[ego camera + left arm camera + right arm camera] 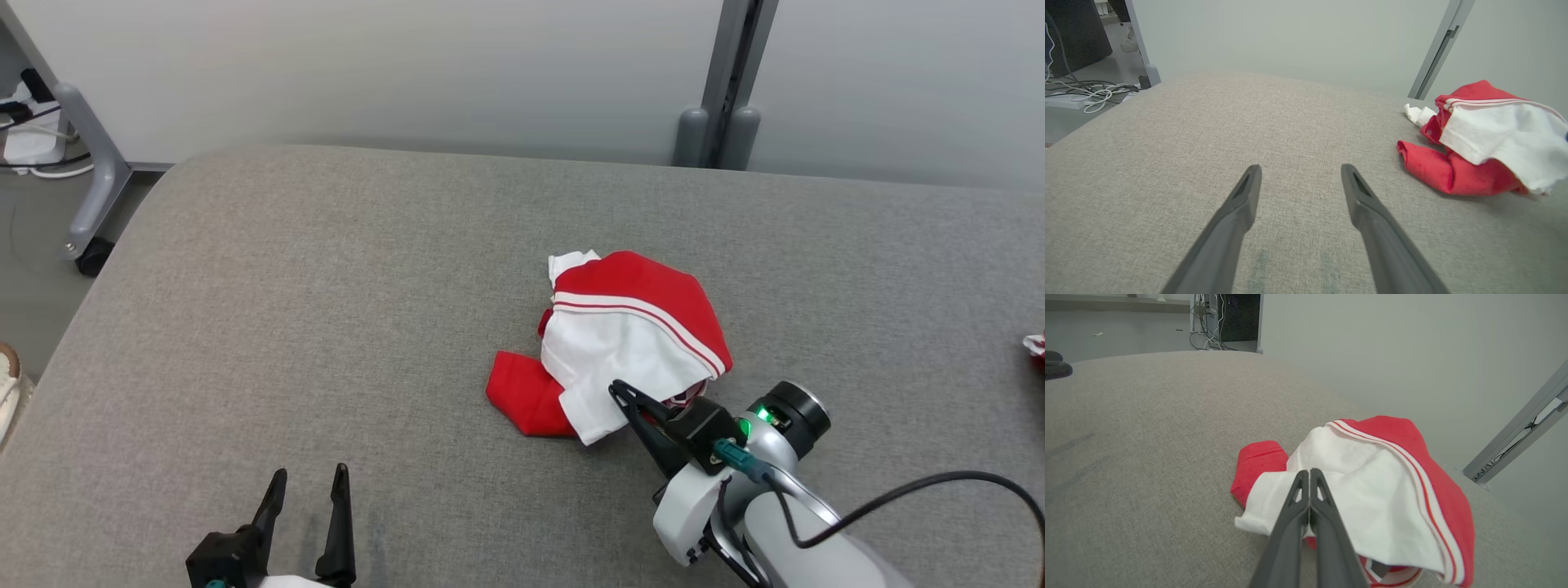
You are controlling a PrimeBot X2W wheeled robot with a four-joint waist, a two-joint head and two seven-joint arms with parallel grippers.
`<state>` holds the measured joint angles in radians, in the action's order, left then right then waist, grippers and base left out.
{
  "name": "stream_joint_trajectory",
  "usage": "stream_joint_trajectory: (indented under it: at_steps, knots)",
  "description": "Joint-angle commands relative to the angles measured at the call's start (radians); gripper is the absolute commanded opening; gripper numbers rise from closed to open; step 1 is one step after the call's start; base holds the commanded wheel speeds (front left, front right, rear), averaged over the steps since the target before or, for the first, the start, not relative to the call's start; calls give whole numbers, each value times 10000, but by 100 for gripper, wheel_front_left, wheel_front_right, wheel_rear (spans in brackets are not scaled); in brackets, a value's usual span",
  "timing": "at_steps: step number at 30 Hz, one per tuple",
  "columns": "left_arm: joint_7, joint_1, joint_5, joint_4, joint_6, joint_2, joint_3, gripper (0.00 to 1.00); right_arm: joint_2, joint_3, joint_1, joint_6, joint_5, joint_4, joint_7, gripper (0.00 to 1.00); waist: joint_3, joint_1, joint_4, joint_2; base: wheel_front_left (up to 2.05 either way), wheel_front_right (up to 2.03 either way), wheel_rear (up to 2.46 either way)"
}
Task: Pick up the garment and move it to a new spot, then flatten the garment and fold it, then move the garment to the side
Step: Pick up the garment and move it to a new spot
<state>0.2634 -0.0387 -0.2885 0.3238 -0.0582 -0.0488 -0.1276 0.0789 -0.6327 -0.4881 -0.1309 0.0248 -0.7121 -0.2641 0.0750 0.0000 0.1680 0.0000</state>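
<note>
Head view: crumpled red-and-white garment (637, 343) right of centre on grey padded surface (326, 286); left gripper (310, 470) near left, spread wide, unladen
Left wrist view: garment (1490, 134) lying far right
Right wrist view: right gripper (1309, 471) clenched empty over garment's (1372, 490) white near edge

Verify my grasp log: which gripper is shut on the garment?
Neither: the right gripper is shut but empty, over the garment's white edge; the left gripper stands open, apart from it.
</note>
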Motion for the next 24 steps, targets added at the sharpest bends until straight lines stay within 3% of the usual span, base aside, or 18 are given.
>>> stream_joint_trajectory:
  at_steps: [1,4,5,6,7,8,15,24]
  knots:
    - [13,-73,95,13,17,-35,65,100,36,258,221,3,184,368,-3,0,-96,0,-79,0,0,0,0]
    - [13,-114,189,-12,33,-37,126,100,65,1027,513,3,380,1057,0,0,-245,0,-266,0,0,0,0]
    - [13,-119,206,-34,43,-38,169,100,58,1364,645,3,431,1265,0,11,-291,0,-346,0,0,0,0]
    - [13,-125,266,-41,69,-34,198,100,73,1626,783,3,400,1458,-1,47,-337,0,-424,0,0,0,0]
    - [13,-135,266,-52,78,-35,246,100,48,1932,919,3,450,1630,0,100,-375,0,-509,0,0,0,0]
    - [13,-153,319,-82,116,-35,294,100,-8,2546,1197,3,608,1934,-1,100,-454,0,-681,0,0,0,0]
    - [13,-184,485,-147,121,-37,428,100,-154,3849,2129,3,689,2435,-1,100,-566,0,-1251,0,0,0,0]
    - [13,-239,703,-129,8,-38,629,100,-263,4511,3271,3,788,2354,0,100,-594,0,-1739,0,0,0,0]
